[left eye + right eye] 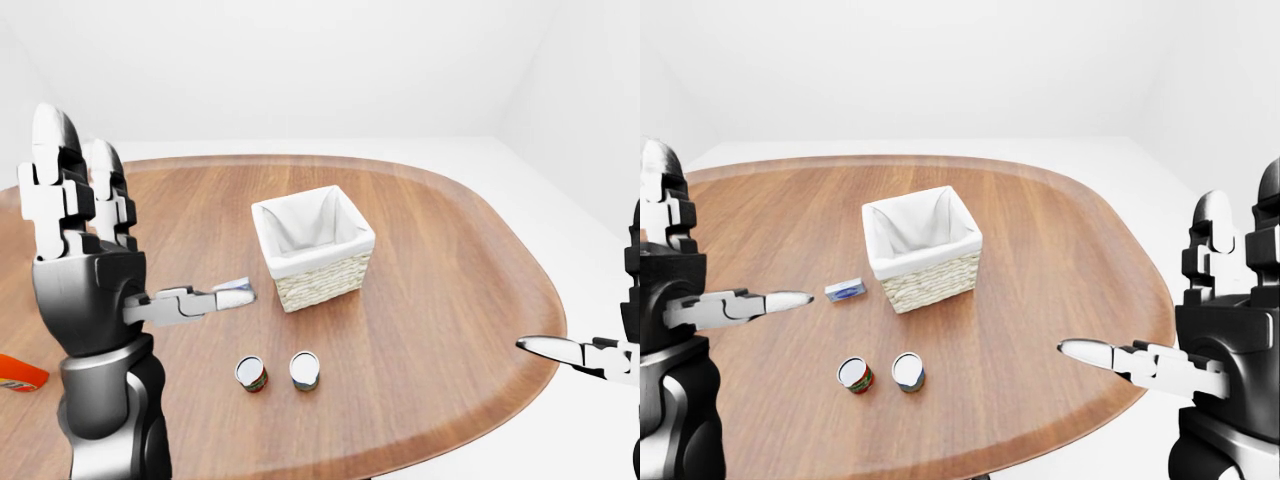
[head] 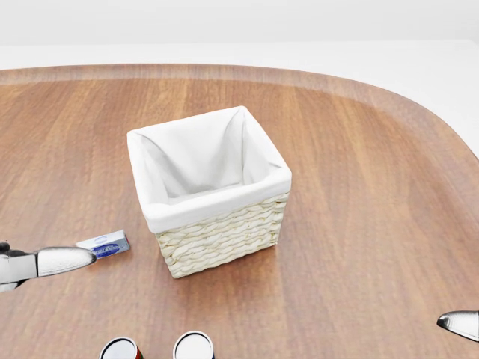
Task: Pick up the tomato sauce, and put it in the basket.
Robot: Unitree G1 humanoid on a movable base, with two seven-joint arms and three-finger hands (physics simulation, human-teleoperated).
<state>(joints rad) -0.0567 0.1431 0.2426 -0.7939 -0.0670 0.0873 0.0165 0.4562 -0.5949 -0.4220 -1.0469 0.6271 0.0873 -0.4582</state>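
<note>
The tomato sauce can point(image 1: 251, 374), with a red label, stands upright on the wooden table point(image 1: 450, 280) at the lower middle of the left-eye view. It also shows at the bottom edge of the head view point(image 2: 121, 349). The wicker basket point(image 2: 224, 239) with a white liner stands above it, empty. My left hand point(image 1: 130, 230) is open, fingers upright and thumb pointing right, raised to the left of the can and apart from it. My right hand point(image 1: 1180, 310) is open at the right, far from the can.
A second can point(image 1: 304, 370) with a blue label stands just right of the tomato sauce. A small blue and white box point(image 2: 105, 245) lies left of the basket. An orange-red object point(image 1: 18, 373) lies at the table's left edge.
</note>
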